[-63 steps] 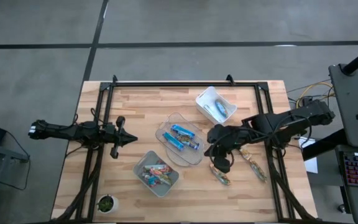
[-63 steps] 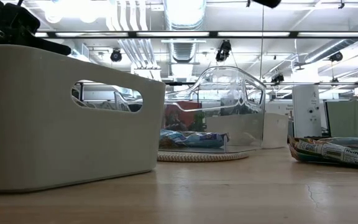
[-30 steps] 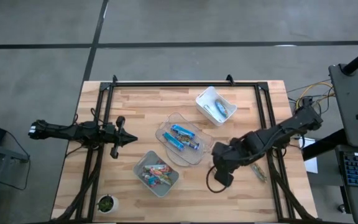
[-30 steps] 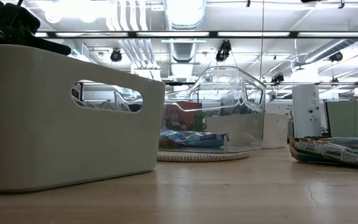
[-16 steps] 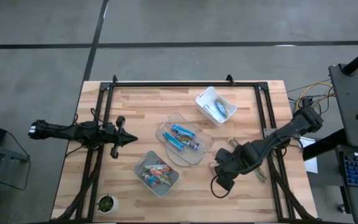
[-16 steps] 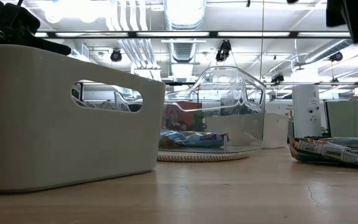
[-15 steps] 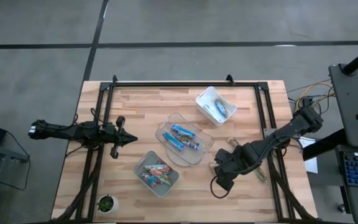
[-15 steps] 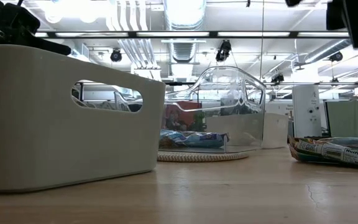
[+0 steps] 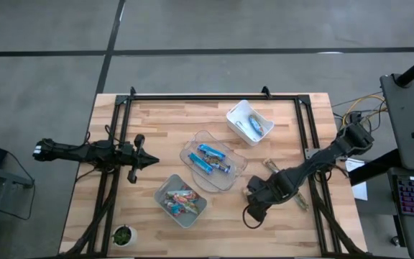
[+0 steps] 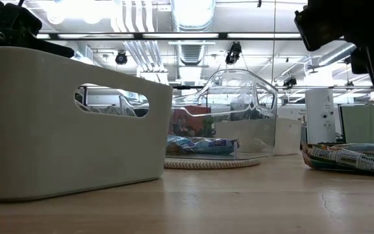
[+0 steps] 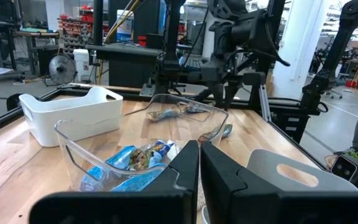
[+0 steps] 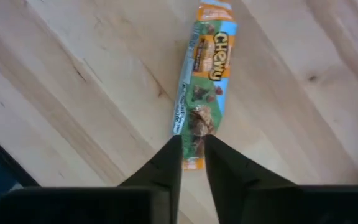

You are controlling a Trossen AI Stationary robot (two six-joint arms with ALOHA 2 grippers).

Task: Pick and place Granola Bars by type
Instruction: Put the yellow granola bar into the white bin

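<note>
The right gripper (image 12: 191, 152) is down low over the near right part of the table (image 9: 157, 122), and its two fingers sit narrowly apart, straddling the near end of a greenish-brown granola bar (image 12: 202, 93) that lies flat on the wood. Whether they bite the wrapper yet, I can't tell. The bar looks light, with a slick crinkly wrapper and a firm slab inside, so a pinch on the end flap could slip; better to take it across the middle of its narrow width. Two more loose bars (image 9: 298, 198) lie one on either side of the arm. The blue ones sit in the clear bin (image 9: 230, 180), the reddish ones in the grey bin (image 9: 165, 183) nearer the front, one bar in the white bin (image 9: 237, 111) at the far side. Over on the left edge, the left gripper (image 11: 199, 149) waits, fingers pressed together.
</note>
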